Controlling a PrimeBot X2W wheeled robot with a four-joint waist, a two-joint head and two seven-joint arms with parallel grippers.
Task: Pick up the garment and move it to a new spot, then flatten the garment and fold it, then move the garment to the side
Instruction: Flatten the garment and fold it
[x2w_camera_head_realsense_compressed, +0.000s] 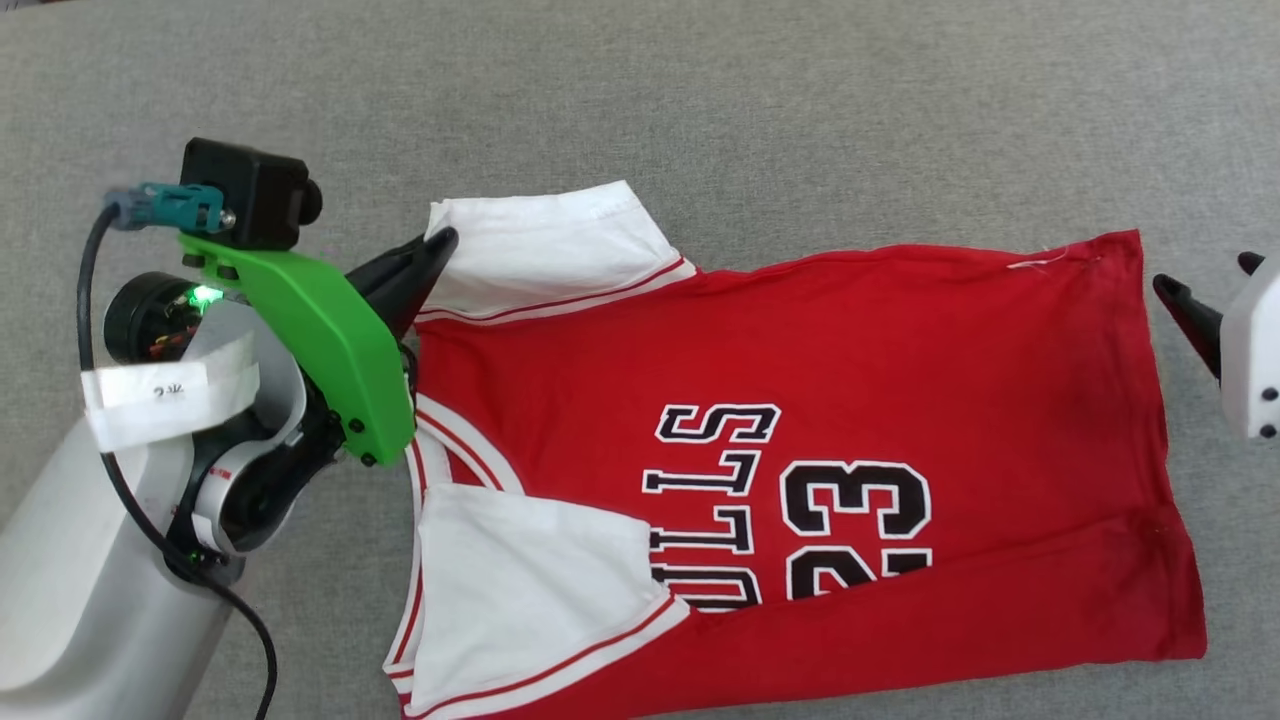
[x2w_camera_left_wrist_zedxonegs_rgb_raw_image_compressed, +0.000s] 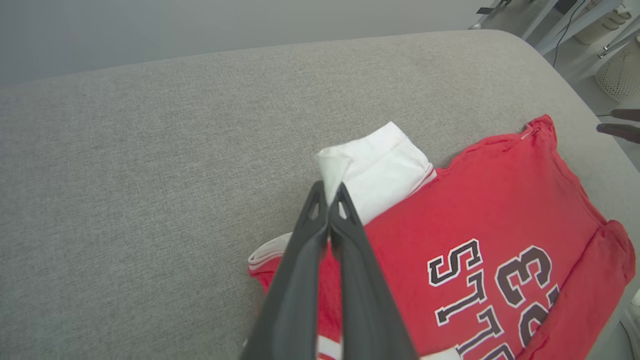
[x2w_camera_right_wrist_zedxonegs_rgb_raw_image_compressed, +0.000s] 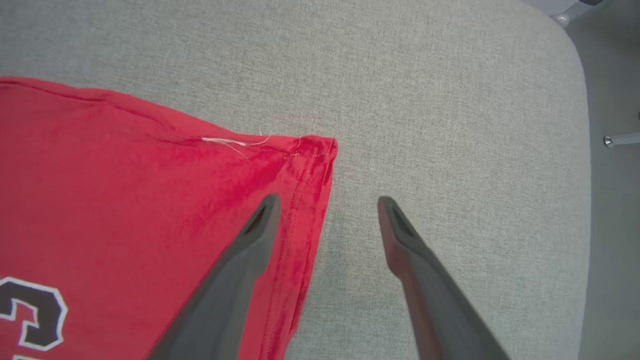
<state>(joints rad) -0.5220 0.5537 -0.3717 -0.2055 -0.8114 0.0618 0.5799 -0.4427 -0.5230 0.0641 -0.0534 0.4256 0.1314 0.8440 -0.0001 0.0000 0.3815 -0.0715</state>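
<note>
Garment, a red T-shirt with white sleeves, lay spread across the middle of the grey cushion in the head view, collar toward 9 o'clock and hem toward 3 o'clock. Black numerals and lettering ran sideways on its front. One white sleeve pointed toward 11 o'clock. The other sleeve sat at 7 o'clock, folded in over the chest and covering part of the lettering.

The left gripper reached in from 9 o'clock, beneath a green bracket that carried a small black camera. Its fingers were pressed together on the outer corner of the 11 o'clock sleeve. In the left wrist view the left gripper had its tips closed, with a pinch of white sleeve standing up between them, while the rest of the garment lay flat toward 4 o'clock.

The right gripper waited at 3 o'clock, just off the hem, with its fingers spread wide and holding nothing. In the right wrist view the right gripper straddled the hem corner of the garment: the finger at 7 o'clock was over red cloth and the finger at 5 o'clock was over bare cushion. Whether either tip touched down could not be told. A loose white thread lay along the seam near that corner.
</note>
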